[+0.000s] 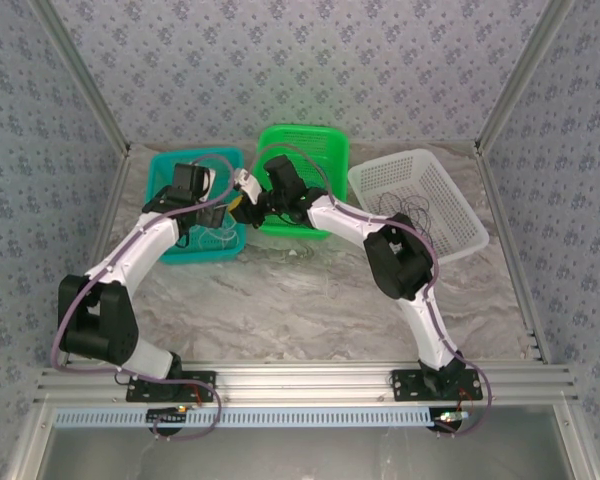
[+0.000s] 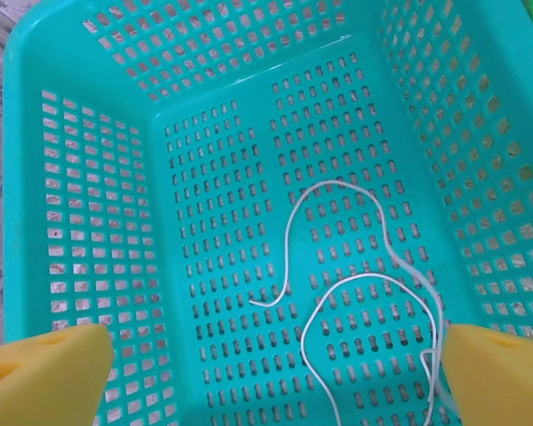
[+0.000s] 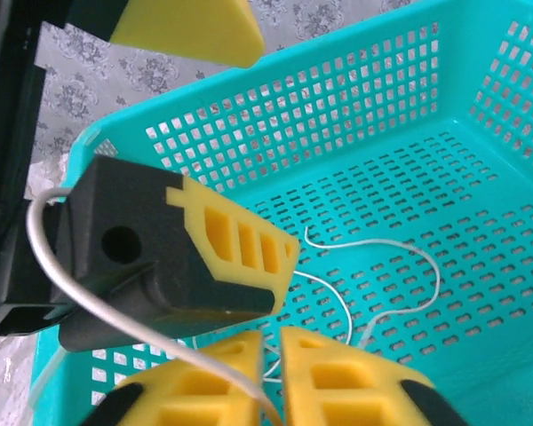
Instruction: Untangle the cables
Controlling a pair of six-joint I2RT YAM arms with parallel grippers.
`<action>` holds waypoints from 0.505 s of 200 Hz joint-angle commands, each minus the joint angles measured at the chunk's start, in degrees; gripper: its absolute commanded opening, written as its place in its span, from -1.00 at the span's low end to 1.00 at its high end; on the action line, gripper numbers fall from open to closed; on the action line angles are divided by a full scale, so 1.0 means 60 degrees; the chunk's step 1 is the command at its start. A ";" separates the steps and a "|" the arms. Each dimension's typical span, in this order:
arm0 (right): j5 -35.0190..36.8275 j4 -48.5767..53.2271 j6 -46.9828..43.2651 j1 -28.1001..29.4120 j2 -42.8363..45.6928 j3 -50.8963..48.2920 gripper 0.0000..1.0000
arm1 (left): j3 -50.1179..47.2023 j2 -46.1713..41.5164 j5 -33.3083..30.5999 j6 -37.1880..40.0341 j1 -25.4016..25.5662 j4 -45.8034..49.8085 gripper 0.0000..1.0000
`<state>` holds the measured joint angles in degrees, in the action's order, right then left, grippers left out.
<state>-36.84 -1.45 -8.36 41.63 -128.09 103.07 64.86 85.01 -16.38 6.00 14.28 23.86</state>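
Right wrist | pale cable [image 3: 34,244] nipped in right tool [image 3: 271,373]; teal basket [image 3: 338,49] beneath

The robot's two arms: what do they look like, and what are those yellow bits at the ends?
The left arm and right arm have smooth white shells linked by bulky black joints, with a thick purple cable running along each. The yellow bits are fingers: the left pincer and right pincer each have two wedge-shaped yellow fingers with slotted sides, set on black mounts.
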 commanded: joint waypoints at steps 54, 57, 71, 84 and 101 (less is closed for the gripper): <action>0.0185 0.0633 0.0183 0.0061 0.0066 0.1045 -1.00 | 0.0115 0.0365 -0.1001 -0.0293 -0.0083 0.0990 0.93; 0.0302 0.0740 0.0209 0.0075 0.0012 0.1177 -1.00 | 0.0092 0.0348 -0.0972 -0.0313 -0.0081 0.0962 0.93; 0.0649 0.1520 0.0258 0.0057 -0.0368 0.1979 -1.00 | -0.0046 0.0175 -0.0804 -0.0337 -0.0038 0.0800 0.93; 0.0728 0.2316 0.0394 0.0004 -0.0852 0.2913 -1.00 | -0.0297 -0.0116 -0.0613 -0.0364 0.0006 0.0489 0.95; 0.0603 0.3057 0.0527 -0.0060 -0.1426 0.3829 -1.00 | -0.0774 -0.0714 -0.0389 -0.0543 -0.0005 -0.0123 0.99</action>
<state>-34.20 7.84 -7.25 41.65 -131.94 119.13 63.02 85.89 -20.25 4.47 14.17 26.35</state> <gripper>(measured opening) 0.070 0.989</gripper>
